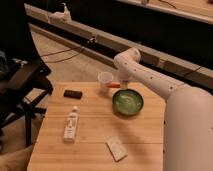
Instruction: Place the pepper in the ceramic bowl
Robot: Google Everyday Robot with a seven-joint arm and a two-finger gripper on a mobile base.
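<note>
The small orange-red pepper (114,85) sticks out to the left of my gripper (121,85), which is shut on it. The gripper hangs from my white arm (150,80), which reaches in from the right, and holds the pepper well above the table. It is at the far-left rim of the glossy green ceramic bowl (127,102), between the bowl and a small white cup (105,80). The bowl sits on the right side of the wooden table (90,150) and looks empty.
A flat black rectangular object (73,93) lies at the table's back left. A white bottle (71,125) lies on its side at the left. A pale flat packet (116,148) lies near the front. A black chair (22,82) stands left of the table.
</note>
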